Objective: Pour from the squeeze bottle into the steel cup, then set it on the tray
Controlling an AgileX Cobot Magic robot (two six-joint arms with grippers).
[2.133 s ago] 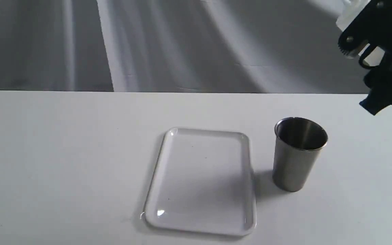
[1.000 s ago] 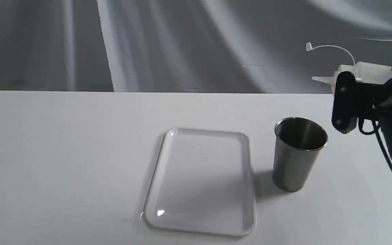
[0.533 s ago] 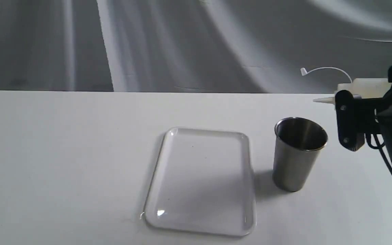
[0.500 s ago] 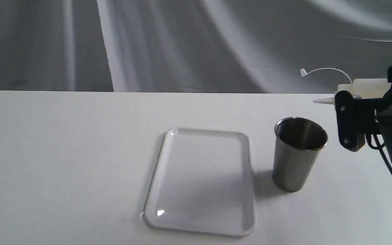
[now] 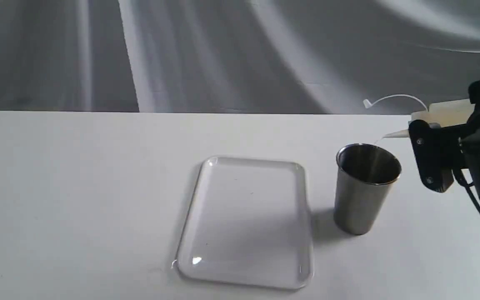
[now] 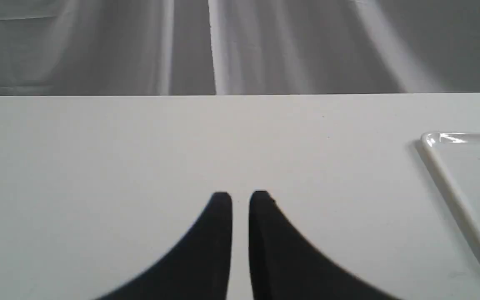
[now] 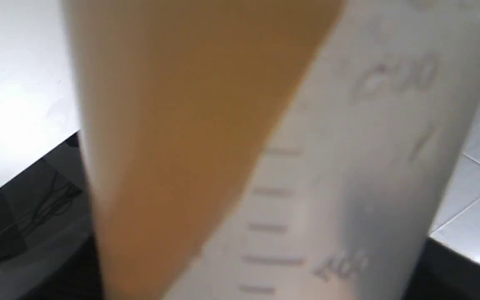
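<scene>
The squeeze bottle (image 5: 448,111) is a translucent white plastic bottle, tipped close to level above the right end of the desk (image 5: 77,187). Its pointed nozzle aims left and slightly down, with the tip just over the far right part of the steel cup's rim. The thin cap strap curves up and leftward from the neck, the small cap hanging free at its end. In the right wrist view the bottle (image 7: 381,137) fills the picture, blurred. Orange-amber liquid lies in a slanted wedge along one side, and faint graduation lines and numerals mark the paler wall beside it.

The right pincer (image 5: 429,154) is closed around the bottle's body, with one black finger across the near side of it.

The steel cup (image 5: 365,187) stands upright on the desk, a plain brushed tumbler narrowing towards its base. Its inside shows dark metal — whether any liquid lies in it cannot be told.

The tray (image 5: 190,225) is white with rounded corners and a low rim. It lies flat near the cup on its left, apart from it.

The left pincer (image 6: 240,198) hovers over the bare desk (image 6: 98,146) — its two black fingers are drawn almost together and hold nothing. A corner of the tray (image 6: 444,175) shows at the edge of that view.
</scene>
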